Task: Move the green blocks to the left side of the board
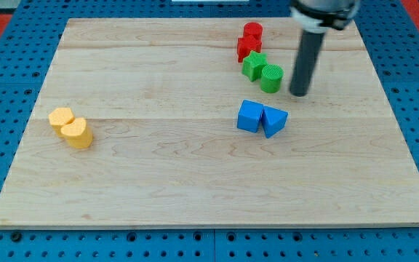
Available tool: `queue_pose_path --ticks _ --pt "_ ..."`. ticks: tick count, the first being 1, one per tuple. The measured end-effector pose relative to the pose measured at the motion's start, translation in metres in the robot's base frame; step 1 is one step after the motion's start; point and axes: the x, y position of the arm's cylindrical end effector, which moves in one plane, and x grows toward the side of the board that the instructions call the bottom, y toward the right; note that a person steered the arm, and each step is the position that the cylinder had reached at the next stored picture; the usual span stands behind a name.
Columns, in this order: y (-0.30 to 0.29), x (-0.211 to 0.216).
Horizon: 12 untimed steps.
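A green star block [254, 65] and a green cylinder [271, 78] sit touching each other in the upper right part of the wooden board [158, 182]. My tip [299, 93] stands just to the right of the green cylinder, a small gap apart from it. The rod rises from there to the view's top.
A red cylinder [252, 33] and a red star block [247, 49] sit just above the green star. A blue cube [250, 116] and a blue triangular block [273, 121] lie below the green blocks. Two yellow blocks [61, 118] [77, 133] sit at the left.
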Motion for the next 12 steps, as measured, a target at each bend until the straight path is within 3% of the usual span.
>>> queue_pose_path --ticks 2,3,4,5,7,8,10,11,12 --pt "-0.013 -0.07" --pt "-0.084 -0.075" --pt "-0.153 -0.045" --pt "-0.177 -0.058" --pt "-0.012 -0.066" --pt "-0.03 -0.043" --pt "-0.132 -0.026" --pt "-0.072 -0.012" --pt "-0.113 0.003"
